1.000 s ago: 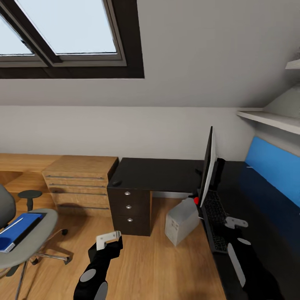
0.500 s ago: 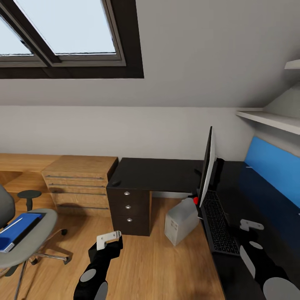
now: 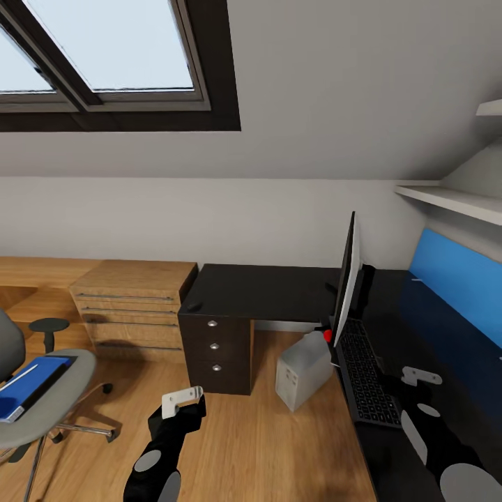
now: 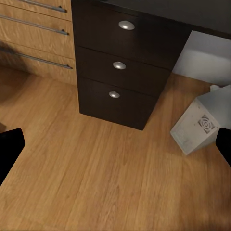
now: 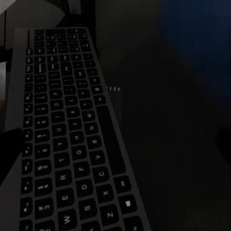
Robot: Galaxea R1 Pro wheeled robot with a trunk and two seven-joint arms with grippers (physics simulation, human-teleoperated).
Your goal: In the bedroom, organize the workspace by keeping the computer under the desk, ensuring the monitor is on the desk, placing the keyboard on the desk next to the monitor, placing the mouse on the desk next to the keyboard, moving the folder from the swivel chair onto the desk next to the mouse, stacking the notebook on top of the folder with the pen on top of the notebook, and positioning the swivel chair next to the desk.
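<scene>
Holding nothing in the right gripper, fingers spread wide, low over the large glossy black-topped desk, just beside the slim dark grey keyboard. Same for the left gripper: spread, empty, above plank floor facing the dark drawer unit. Keyboard near the desk's front edge, below the wide thin black monitor. Small black oval mouse well apart, on the far wing's corner. Small grey-white tower computer tilted on the floor by the desk. Thick bright blue folder on the grey swivel chair.

Risks, as judged: sweeping the right arm sideways and shoving the keyboard off the edge or clipping the monitor; nudging the mouse off its corner on a careless reach; bumping the computer while driving.
</scene>
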